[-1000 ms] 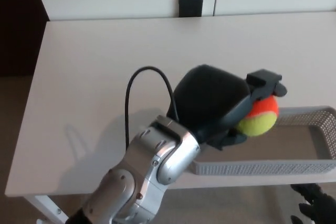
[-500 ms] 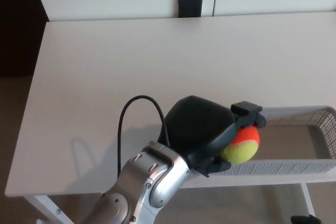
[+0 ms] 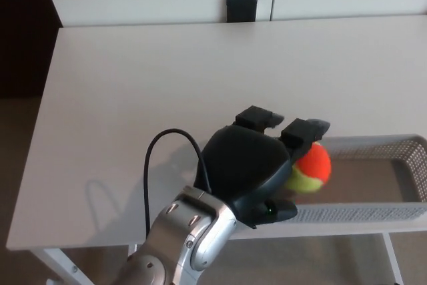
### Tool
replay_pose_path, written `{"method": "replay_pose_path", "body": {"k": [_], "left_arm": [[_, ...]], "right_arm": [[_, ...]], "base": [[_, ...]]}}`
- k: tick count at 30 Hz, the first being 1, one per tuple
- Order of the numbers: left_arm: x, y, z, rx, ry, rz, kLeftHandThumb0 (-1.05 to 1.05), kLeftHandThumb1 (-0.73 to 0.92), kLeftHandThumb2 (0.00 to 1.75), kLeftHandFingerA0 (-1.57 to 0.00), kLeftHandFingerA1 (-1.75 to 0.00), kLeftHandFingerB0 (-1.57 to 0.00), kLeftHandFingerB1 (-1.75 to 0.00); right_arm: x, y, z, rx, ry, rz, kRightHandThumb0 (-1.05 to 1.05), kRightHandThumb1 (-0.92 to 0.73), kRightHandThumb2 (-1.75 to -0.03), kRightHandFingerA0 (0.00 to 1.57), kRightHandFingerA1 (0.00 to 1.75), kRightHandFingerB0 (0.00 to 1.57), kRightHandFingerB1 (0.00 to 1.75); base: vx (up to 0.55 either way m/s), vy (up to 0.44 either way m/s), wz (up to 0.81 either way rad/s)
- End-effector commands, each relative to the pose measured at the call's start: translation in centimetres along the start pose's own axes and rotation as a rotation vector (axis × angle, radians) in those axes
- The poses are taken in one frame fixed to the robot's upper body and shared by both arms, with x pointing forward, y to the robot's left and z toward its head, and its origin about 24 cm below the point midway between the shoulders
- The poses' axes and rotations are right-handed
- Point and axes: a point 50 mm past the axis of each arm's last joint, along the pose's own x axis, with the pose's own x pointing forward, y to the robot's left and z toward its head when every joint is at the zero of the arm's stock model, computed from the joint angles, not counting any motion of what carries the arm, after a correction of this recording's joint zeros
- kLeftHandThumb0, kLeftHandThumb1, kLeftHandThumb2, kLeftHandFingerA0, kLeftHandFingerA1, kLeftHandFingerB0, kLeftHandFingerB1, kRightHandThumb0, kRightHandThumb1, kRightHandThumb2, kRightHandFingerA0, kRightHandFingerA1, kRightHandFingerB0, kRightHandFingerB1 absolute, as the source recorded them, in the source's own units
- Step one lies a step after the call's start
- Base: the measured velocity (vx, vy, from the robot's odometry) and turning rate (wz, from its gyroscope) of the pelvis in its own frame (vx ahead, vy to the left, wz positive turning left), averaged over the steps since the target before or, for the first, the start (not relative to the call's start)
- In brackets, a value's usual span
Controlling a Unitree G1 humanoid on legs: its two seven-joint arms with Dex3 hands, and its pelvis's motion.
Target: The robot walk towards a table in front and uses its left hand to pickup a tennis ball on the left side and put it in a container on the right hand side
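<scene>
step in hand looks like the drop: left hand (image 3: 250, 165) over left end of basket (image 3: 373, 210), fingers (image 3: 303, 130) spread apart, clamped on nothing. tennis ball (image 3: 312, 166) just beside palm, above basket's left end, blurry, can't tell if fingertip touches it. tip imo: fingers wide, hand steady inside basket rim so ball lands in, not on bench (image 3: 167, 85). ball round, no long axis; orange half up, yellow half down toward palm

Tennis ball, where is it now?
Head view, lower right: the tennis ball is beside the left hand, over the left end of the mesh container.
</scene>
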Motion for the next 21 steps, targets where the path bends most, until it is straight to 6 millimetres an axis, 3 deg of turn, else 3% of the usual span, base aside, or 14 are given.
{"method": "replay_pose_path", "body": {"k": [1,6,7,8,9,14,19,21], "left_arm": [[0.2,0.6,-0.6,0.028,0.063,0.058,-0.80,0.50,0.74,0.00,-0.18,-0.01,-0.21],[0.0,0.5,-0.4,0.024,0.069,0.056,-0.79,0.50,0.73,-0.02,-0.19,-0.03,-0.22],[0.1,0.7,-0.5,0.033,0.075,0.059,-0.79,0.65,0.60,0.00,-0.23,-0.02,-0.25],[0.2,1.0,-0.5,0.044,0.083,0.063,-0.79,0.65,0.60,0.00,-0.23,-0.02,-0.25],[0.3,1.3,-0.7,0.052,0.083,0.072,-0.77,0.50,0.91,-0.01,-0.20,-0.05,-0.21],[-0.3,1.8,-0.8,0.027,0.081,0.092,-0.80,0.49,0.92,0.00,-0.16,0.00,-0.17],[-2.3,3.3,-0.5,0.004,0.047,0.136,-0.82,0.51,0.94,0.00,-0.14,0.00,-0.18],[-4.9,5.4,-0.5,0.001,0.008,0.218,-0.83,0.51,0.93,0.00,-0.13,0.00,-0.17]], "right_arm": [[0.1,-0.3,0.0,0.002,0.000,-0.001,0.03,-0.87,-0.63,0.13,0.45,0.09,0.39],[-0.2,-0.1,-0.3,-0.004,0.007,0.005,0.03,-0.87,-0.63,0.13,0.45,0.09,0.39],[-0.1,-0.1,-0.3,-0.009,0.005,0.005,0.04,-0.86,-0.63,0.12,0.43,0.10,0.39],[-0.1,-0.1,-0.3,-0.015,0.002,0.005,0.04,-0.86,-0.63,0.12,0.43,0.10,0.39],[0.0,-0.1,-0.1,-0.013,-0.004,0.004,0.04,-0.86,-0.63,0.12,0.44,0.10,0.39],[-0.2,0.1,0.0,-0.021,-0.015,0.009,0.04,-0.86,-0.63,0.11,0.43,0.09,0.39],[-0.5,0.2,-0.8,0.003,0.002,0.018,0.04,-0.87,-0.63,0.10,0.42,0.07,0.38],[-0.7,0.4,-1.3,0.021,0.012,0.018,0.05,-0.87,-0.64,0.09,0.42,0.07,0.38]], "base": [[0.00,0.000,0.00],[0.00,0.000,0.00],[0.00,0.000,0.00],[0.00,0.000,0.00],[0.00,0.000,0.00],[0.00,0.000,0.00],[0.00,0.000,0.00],[0.00,0.000,0.00]]}}
